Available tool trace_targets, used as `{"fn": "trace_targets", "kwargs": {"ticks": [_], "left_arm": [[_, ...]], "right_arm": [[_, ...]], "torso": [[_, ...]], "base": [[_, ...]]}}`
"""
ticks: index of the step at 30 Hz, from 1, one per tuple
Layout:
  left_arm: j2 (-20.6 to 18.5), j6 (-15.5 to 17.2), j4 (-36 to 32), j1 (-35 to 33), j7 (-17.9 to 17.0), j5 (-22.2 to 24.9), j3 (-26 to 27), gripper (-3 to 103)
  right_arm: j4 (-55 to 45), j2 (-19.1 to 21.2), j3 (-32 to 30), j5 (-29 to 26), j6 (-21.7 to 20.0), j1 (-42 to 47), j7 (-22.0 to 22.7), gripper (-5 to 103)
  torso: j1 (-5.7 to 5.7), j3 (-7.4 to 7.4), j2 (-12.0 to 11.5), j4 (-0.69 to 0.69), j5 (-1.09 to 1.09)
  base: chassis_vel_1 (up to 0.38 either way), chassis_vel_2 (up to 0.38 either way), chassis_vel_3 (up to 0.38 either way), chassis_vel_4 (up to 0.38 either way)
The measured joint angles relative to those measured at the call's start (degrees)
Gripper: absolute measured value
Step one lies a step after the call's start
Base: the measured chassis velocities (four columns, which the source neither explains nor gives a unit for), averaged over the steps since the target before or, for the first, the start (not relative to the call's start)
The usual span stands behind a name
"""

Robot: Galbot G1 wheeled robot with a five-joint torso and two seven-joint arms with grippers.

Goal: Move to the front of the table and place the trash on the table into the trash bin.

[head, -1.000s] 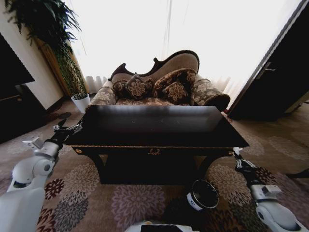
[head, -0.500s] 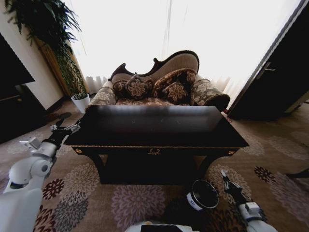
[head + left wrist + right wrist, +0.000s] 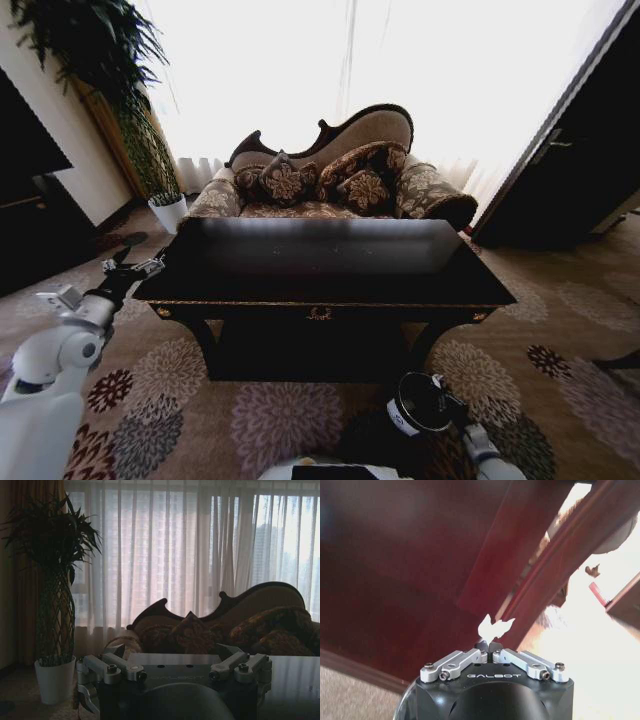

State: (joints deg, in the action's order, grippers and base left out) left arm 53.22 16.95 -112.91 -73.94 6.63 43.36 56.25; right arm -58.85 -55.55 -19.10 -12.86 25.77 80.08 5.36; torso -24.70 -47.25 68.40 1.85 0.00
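The large, nearly black wooden desk (image 3: 320, 262) with a glossy, mirror-like top, a small gold ornament (image 3: 319, 313) at its front centre and curved legs stands square ahead of the robot on a floral-patterned carpet (image 3: 270, 420). Behind it sits a curved brown sofa (image 3: 335, 170) piled with patterned cushions, backed by bright sheer curtains (image 3: 165, 550), and a tall leafy plant in a white pot (image 3: 54, 679) stands to the left. The small dark cylindrical trash bin (image 3: 420, 402) with a white label on its side rests on the carpet below the desk's front edge, right of centre. The right gripper (image 3: 447, 400) hangs low beside the bin's rim; in the right wrist view its jaws are drawn together, pinching a small crumpled scrap of white paper (image 3: 494, 627), with the reddish-brown underside and front rail of the desk above it. The left gripper (image 3: 128, 266) is raised near the desk's front-left corner, just off the edge; in the left wrist view its jaws stand wide apart with nothing between them, pointing across the desk top toward the sofa.
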Motion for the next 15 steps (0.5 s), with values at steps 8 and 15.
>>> {"fn": "trace_targets", "kwargs": {"ticks": [8,15], "left_arm": [[-0.1,0.0,0.1,-0.4,0.0,0.0,0.6,100],[-0.1,0.1,0.0,-0.6,-0.1,0.0,0.6,100]], "right_arm": [[7.1,-2.6,1.3,1.2,-0.2,-3.8,-0.4,0],[6.6,-4.3,2.8,1.8,-1.1,-3.7,2.0,-1]], "torso": [[0.00,0.00,0.0,0.00,-0.01],[0.00,0.00,0.0,0.00,-0.01]], "base": [[0.000,0.000,0.000,0.000],[0.000,0.000,0.000,0.000]]}}
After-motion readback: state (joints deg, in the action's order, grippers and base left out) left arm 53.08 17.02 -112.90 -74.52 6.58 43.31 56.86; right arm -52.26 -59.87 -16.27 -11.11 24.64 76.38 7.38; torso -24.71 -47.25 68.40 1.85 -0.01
